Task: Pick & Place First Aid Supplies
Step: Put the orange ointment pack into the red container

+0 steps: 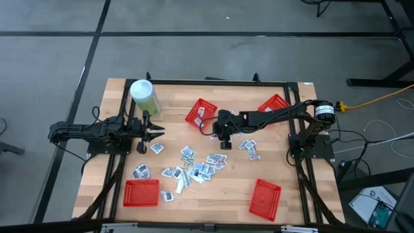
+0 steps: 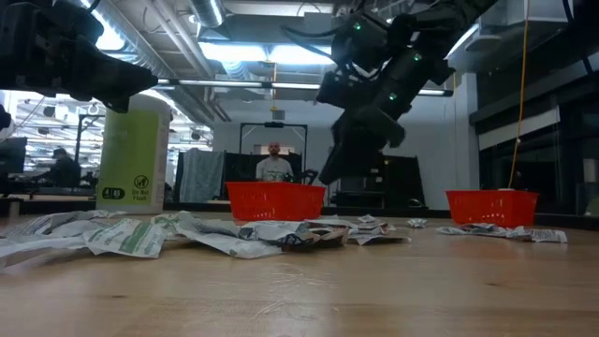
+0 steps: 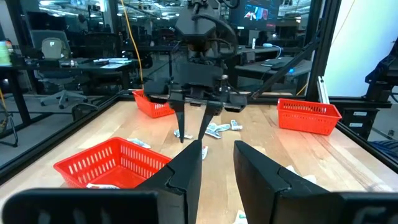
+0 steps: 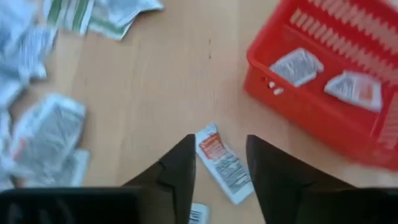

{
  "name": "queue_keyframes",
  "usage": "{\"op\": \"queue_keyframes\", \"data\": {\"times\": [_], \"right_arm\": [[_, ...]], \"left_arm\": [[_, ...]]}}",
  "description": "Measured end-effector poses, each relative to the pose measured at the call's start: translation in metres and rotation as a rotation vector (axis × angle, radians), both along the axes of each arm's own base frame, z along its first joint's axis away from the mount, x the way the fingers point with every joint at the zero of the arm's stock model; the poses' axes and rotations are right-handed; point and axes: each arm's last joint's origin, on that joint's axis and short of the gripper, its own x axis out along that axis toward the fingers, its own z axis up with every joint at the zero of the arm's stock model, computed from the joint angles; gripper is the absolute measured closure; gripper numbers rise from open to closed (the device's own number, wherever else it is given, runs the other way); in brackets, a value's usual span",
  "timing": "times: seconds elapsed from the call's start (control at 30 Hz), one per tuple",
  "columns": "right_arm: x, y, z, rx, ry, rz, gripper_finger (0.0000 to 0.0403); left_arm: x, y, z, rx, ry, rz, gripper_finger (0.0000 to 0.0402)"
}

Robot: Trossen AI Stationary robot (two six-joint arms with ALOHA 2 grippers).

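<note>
Four red mesh baskets (image 1: 141, 192) sit on the wooden table (image 1: 226, 188), two at the near edge and two at the far side; the far middle basket (image 4: 323, 93) already has two packets (image 4: 297, 65) in it. A pale-green canister (image 1: 145, 97) stands at the far left. The right gripper (image 4: 217, 163) hangs over the table's middle beside that basket, fingers apart, holding nothing, above a red-marked packet (image 4: 224, 165) lying on the wood. The left gripper (image 3: 217, 168) waits left, fingers parted, empty. Loose first aid supplies (image 1: 194, 168) litter the centre.
</note>
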Motion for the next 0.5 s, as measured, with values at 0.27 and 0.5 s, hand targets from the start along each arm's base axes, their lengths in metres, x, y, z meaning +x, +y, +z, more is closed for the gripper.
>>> {"op": "queue_keyframes", "data": {"times": [0.27, 0.5], "right_arm": [[-0.002, -0.013, -0.001, -0.042, 0.014, 0.088, 0.0241], [-0.005, -0.029, -0.001, 0.018, 0.008, 0.082, 0.0241]], "left_arm": [[0.000, 0.000, 0.000, 0.000, 0.000, 0.000, 0.0313], [0.000, 0.000, 0.000, 0.000, 0.000, 0.000, 0.0313]]}}
